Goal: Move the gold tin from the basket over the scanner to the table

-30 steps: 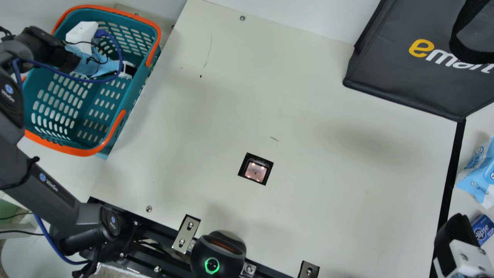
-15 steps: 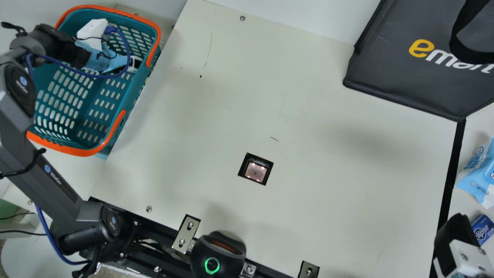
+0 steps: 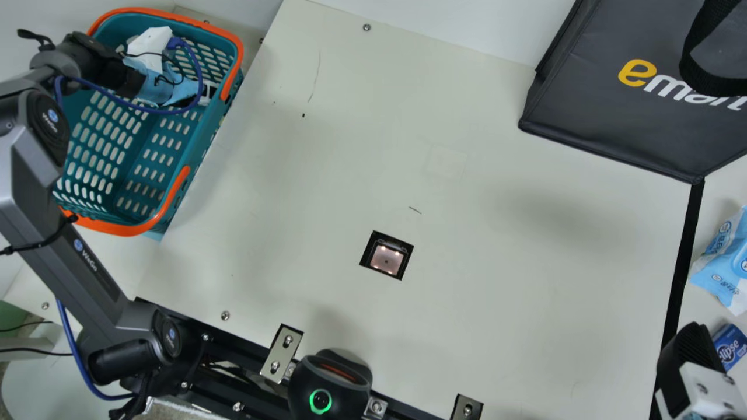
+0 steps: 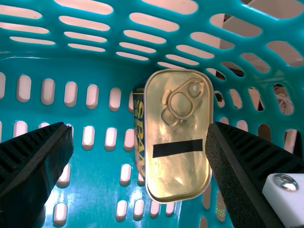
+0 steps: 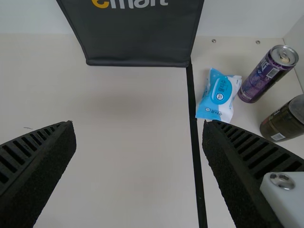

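Observation:
My left gripper (image 3: pixel 166 87) reaches down inside the teal basket (image 3: pixel 125 157) in the main view; the blue-wrapped wrist hides its fingertips there. In the left wrist view the gold tin (image 4: pixel 179 173), with a pull ring and a black strip on its lid, stands against the basket's slotted wall. The left gripper (image 4: pixel 141 135) is open, one finger close by the tin's edge, the other apart from it. The scanner (image 3: pixel 386 256) is a small lit window set in the table (image 3: pixel 496 262). My right gripper (image 3: pixel 691 356), open in its wrist view (image 5: pixel 137 130), holds nothing.
A black bag (image 3: pixel 613 116) stands at the back right. Beyond the black tape line lie a blue-white pack (image 3: pixel 726 262) and a blue box (image 3: pixel 729 347). The right wrist view shows a purple can (image 5: pixel 266 73) and a dark jar (image 5: pixel 285 121).
My left arm and wrist have moved to the right and slightly toward the back, over the basket. The right arm has kept still.

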Available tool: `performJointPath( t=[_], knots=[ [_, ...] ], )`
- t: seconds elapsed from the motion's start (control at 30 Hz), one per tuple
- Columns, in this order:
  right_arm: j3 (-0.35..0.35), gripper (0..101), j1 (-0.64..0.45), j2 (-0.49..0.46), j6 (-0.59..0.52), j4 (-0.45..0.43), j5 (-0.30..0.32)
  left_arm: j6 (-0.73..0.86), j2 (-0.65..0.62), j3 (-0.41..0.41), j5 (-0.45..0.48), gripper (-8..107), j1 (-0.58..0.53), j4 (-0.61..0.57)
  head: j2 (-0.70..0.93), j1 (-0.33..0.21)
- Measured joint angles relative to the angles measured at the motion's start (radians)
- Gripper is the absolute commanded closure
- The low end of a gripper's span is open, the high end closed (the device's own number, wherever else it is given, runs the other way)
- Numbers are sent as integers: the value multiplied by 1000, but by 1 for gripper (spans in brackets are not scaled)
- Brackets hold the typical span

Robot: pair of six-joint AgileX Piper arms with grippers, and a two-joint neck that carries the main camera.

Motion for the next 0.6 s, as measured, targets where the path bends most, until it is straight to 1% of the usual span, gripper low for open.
performJointPath(
  t=[0.3, 0.6],
  knots=[
    [0, 6, 0, 0, 0, 0, 0, -9, 29, -25, 0, 9, 0, 34, 0, 2],
    [0, 6, 0, 0, 0, 0, 0, -29, 31, -29, -28, 9, 4, 86, 0, 0]
  ],
)
